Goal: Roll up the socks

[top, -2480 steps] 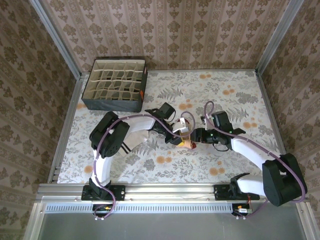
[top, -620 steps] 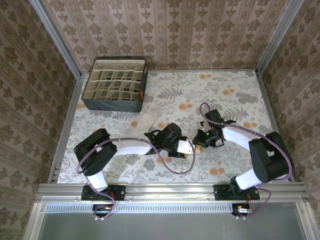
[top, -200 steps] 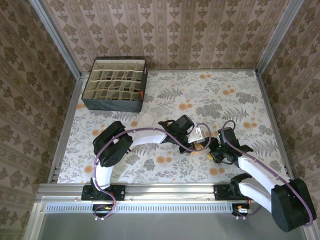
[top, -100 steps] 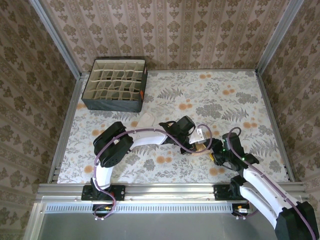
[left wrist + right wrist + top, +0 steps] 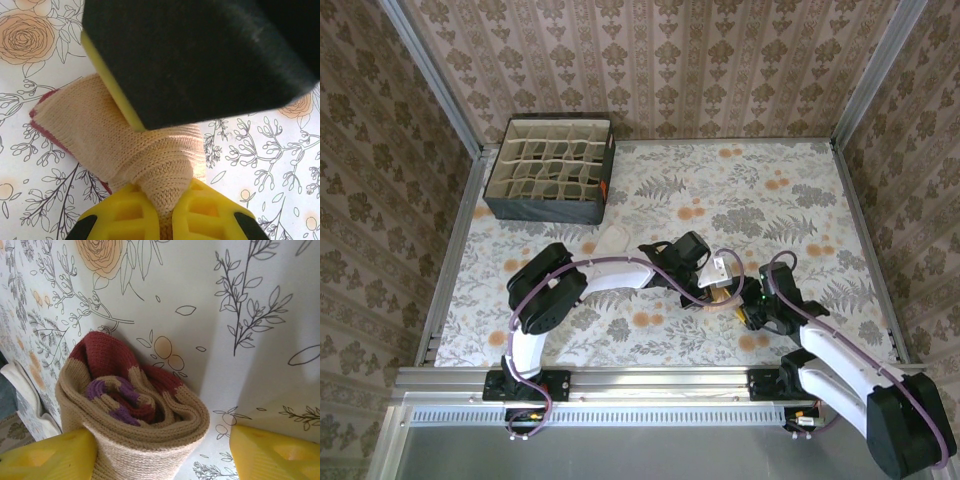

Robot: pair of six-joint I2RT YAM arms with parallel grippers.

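The tan sock (image 5: 135,415) lies rolled up on the flowered cloth, its maroon and purple-striped layers showing at the open end. My left gripper (image 5: 165,210) is shut on a fold of the tan sock's (image 5: 120,145) knit. My right gripper (image 5: 160,455) stands open, its yellow fingers (image 5: 45,455) wide on either side of the roll, the left one touching it. In the top view the two grippers meet right of centre: left gripper (image 5: 718,290), right gripper (image 5: 750,312), tan sock (image 5: 725,298) between them. The cream sock (image 5: 610,240) lies flat behind the left arm.
A dark organizer box (image 5: 552,170) with several cloth cells stands at the back left. A black and yellow finger of the right gripper (image 5: 200,60) hangs close above the roll in the left wrist view. Metal rails (image 5: 650,380) border the table.
Since three seconds ago both grippers and the tan sock have moved right. Over the last half second the right wrist has edged slightly left toward the roll; the left arm has held still.
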